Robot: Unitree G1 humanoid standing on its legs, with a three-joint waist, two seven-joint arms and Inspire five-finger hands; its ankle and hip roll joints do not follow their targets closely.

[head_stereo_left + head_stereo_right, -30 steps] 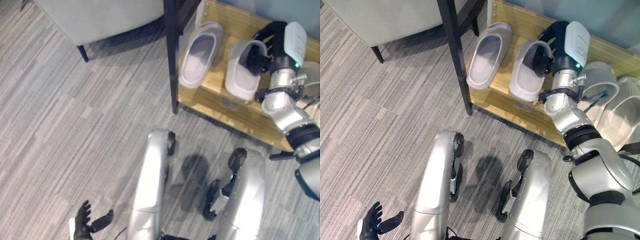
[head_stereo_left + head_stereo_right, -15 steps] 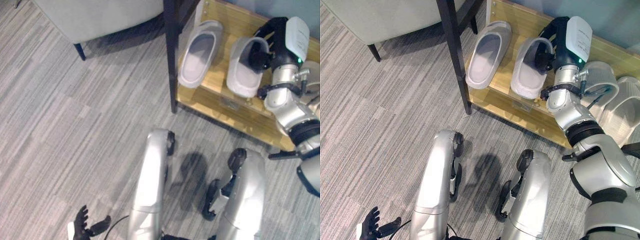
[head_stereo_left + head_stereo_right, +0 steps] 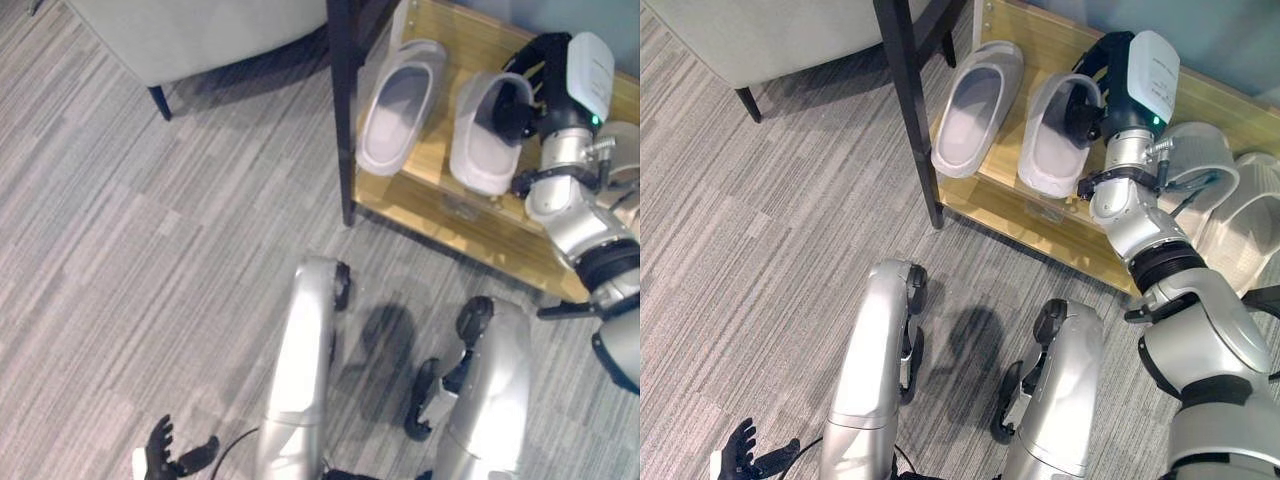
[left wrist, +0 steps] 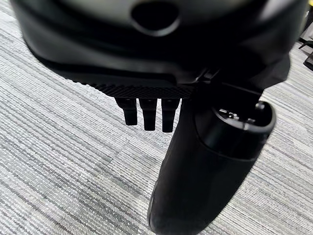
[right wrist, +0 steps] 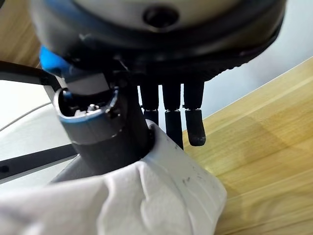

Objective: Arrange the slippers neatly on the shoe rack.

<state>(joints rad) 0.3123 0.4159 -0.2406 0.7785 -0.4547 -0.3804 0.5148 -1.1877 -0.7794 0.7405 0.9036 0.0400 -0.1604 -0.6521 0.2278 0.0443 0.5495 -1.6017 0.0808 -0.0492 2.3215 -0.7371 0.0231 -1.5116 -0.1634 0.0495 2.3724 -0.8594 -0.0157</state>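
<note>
Gripping the heel end of a white slipper [image 3: 1050,135], the right hand [image 3: 1102,85] reaches over the wooden shoe rack [image 3: 1040,215]; in the right wrist view its thumb [image 5: 100,129] is tucked inside the slipper's opening and its fingers [image 5: 171,115] curl down over the upper, clamped on it. This slipper rests on the rack's shelf, just right of a second white slipper [image 3: 975,108] lying parallel beside it, the two apart. Further right on the rack sit more pale slippers [image 3: 1210,175]. A dark post [image 3: 908,105] stands at the rack's left end. The left hand [image 3: 165,460] hangs low over the grey carpet floor [image 3: 150,250], fingers spread apart, holding nothing.
</note>
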